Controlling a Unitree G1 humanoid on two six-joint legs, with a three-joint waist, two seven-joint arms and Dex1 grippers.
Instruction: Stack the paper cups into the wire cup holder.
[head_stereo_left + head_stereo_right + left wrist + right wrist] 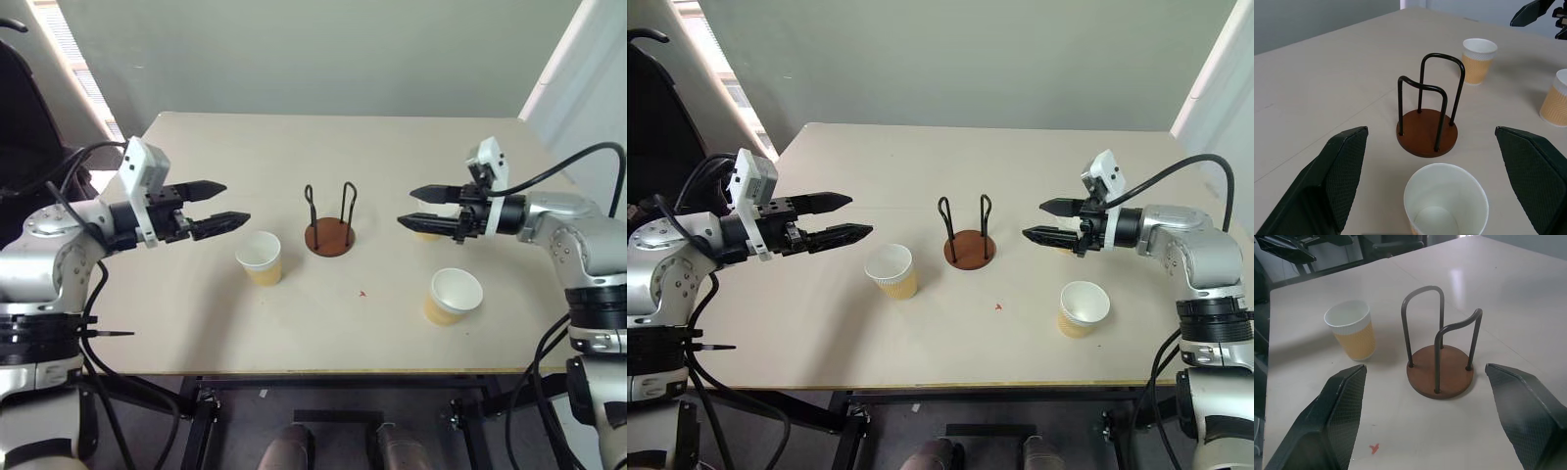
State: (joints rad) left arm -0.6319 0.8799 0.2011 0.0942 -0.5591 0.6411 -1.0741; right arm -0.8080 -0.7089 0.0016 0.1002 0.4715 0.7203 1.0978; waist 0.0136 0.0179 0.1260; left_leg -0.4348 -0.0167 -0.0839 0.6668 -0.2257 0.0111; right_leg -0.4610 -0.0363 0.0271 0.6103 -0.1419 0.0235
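The wire cup holder, a reddish-brown disc with two black wire loops, stands empty mid-counter. Three tan paper cups (white inside) stand upright apart: one near its left, two to its right.

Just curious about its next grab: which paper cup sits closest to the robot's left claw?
The cup left of the wire holder, just past the left gripper; the others stand on the holder's right.

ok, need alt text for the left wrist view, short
An empty wire cup holder stands on a beige table, framed by the open left hand's two black fingers. One paper cup stands upright just in front of it; two more stand beyond.
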